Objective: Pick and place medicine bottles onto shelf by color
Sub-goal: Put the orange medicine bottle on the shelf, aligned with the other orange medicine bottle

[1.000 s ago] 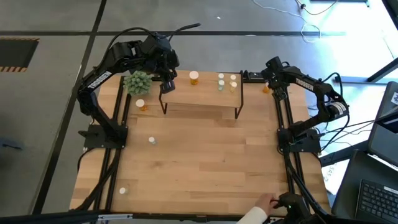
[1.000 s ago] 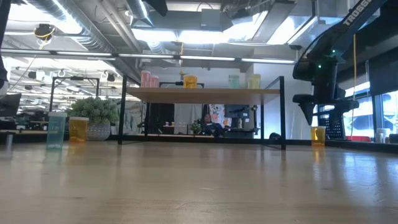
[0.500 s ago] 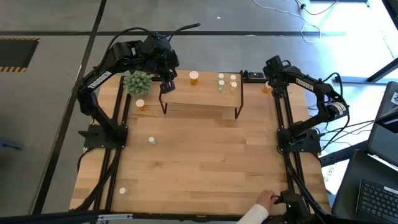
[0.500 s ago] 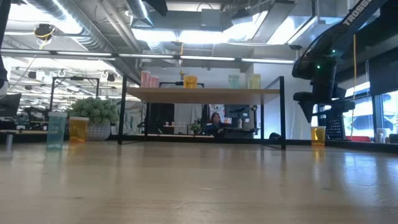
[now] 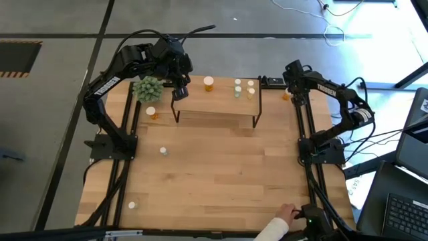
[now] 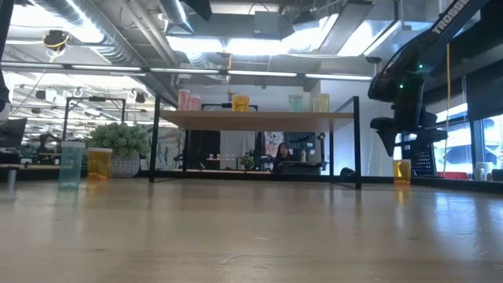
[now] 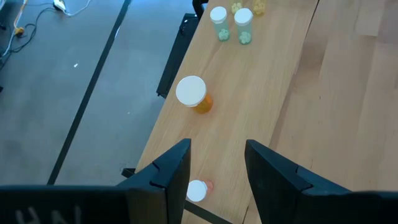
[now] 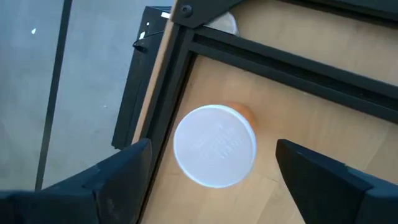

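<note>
The shelf [image 5: 215, 102] stands at the table's far side. It carries pink bottles [image 6: 187, 100] at its left end, an orange one [image 5: 209, 83] and pale green ones [image 5: 237, 88] [image 5: 251, 88]. My left gripper [image 5: 179, 91] hovers open above the shelf's left end, and a white-capped pink bottle [image 7: 196, 190] shows below its fingers. My right gripper [image 5: 295, 91] hangs open over an orange bottle [image 8: 214, 145] that stands on its base at the table's far right edge, beside the arm's frame. The fingers are above that bottle [image 6: 402, 170] and to either side of it.
A spiky green plant [image 5: 148, 88] stands left of the shelf. An orange bottle [image 5: 153, 112] and two small bottles [image 5: 163, 151] [image 5: 132, 205] stand on the table's left half. A person's hand [image 5: 281, 218] rests at the near edge. Black frame rails [image 5: 304, 134] run along both sides.
My left arm has kept still, and my right gripper has shifted and turned slightly. A person in the room behind the shelf has walked a little to the right.
</note>
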`<state>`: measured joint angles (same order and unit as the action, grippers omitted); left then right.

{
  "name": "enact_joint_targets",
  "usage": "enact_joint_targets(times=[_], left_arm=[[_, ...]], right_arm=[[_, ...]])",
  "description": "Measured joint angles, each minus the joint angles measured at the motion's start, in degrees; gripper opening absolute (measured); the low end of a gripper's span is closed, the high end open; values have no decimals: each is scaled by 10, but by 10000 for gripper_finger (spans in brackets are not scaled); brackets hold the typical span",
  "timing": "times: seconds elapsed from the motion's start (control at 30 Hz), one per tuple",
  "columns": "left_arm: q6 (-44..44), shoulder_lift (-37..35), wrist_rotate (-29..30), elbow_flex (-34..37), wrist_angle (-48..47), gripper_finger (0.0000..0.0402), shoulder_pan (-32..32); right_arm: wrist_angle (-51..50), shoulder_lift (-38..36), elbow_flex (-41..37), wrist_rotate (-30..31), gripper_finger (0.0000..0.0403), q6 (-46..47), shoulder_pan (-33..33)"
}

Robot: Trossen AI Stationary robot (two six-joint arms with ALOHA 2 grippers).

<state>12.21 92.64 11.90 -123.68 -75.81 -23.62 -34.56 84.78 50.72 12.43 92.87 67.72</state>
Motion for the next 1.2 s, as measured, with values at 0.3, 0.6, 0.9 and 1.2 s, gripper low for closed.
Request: enact_joint_targets(times=[0.3, 0.6, 0.9, 1.2], left_arm=[[0, 0, 0, 0, 0, 147, 0], [0, 0, 0, 0, 0, 147, 0], [0, 0, 0, 0, 0, 147, 0], [0, 0, 0, 0, 0, 147, 0]], right_arm=[[-18, 8, 0, -5, 320, 32, 0], [-25, 8, 0, -1, 293, 46, 0], [-35, 8, 0, 0, 247, 46, 0], [-33, 8, 1, -2, 214, -2, 0]])
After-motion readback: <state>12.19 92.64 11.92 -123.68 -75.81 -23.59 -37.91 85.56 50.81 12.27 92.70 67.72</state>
